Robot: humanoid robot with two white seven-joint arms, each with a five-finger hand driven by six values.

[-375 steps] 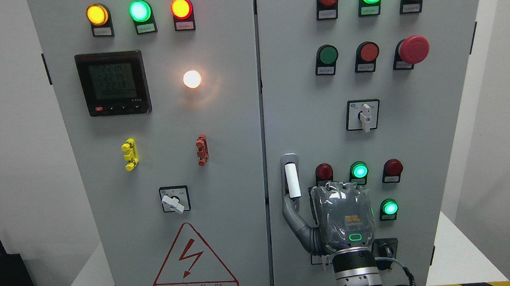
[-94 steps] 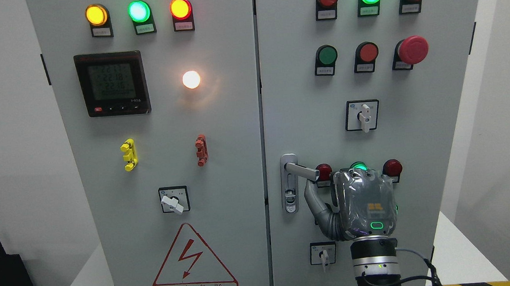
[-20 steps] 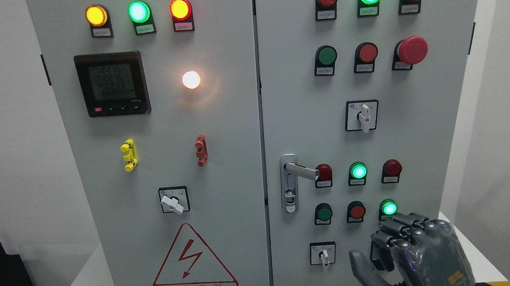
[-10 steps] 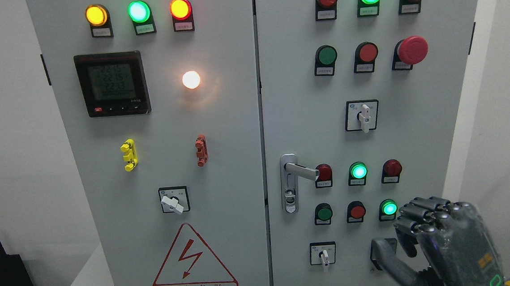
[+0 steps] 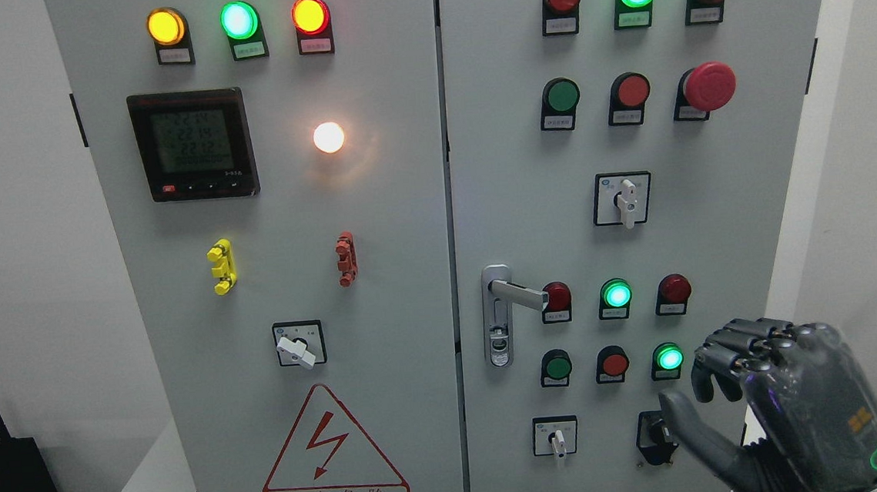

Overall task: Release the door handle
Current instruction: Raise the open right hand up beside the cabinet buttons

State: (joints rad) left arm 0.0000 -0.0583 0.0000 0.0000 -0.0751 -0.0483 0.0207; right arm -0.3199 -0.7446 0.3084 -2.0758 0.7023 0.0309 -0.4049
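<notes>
One right hand (image 5: 785, 399) — empty, well apart from door handle (image 5: 517, 294).

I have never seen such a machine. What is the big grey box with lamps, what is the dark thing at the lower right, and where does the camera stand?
The camera sits on the head of a humanoid robot and looks straight at a tall grey metal electrical cabinet with two doors. The doors carry coloured lamps, push buttons, small rotary switches, a black digital meter and a red lightning warning triangle. On the right door, the silver metal door handle points sideways to the right.

The dark thing is the robot's right hand, grey, with jointed fingers. It comes in from the lower right corner. Its fingers are loosely curled and hold nothing; it is well apart from the handle, which nothing touches. The left hand is not in the picture.
</notes>
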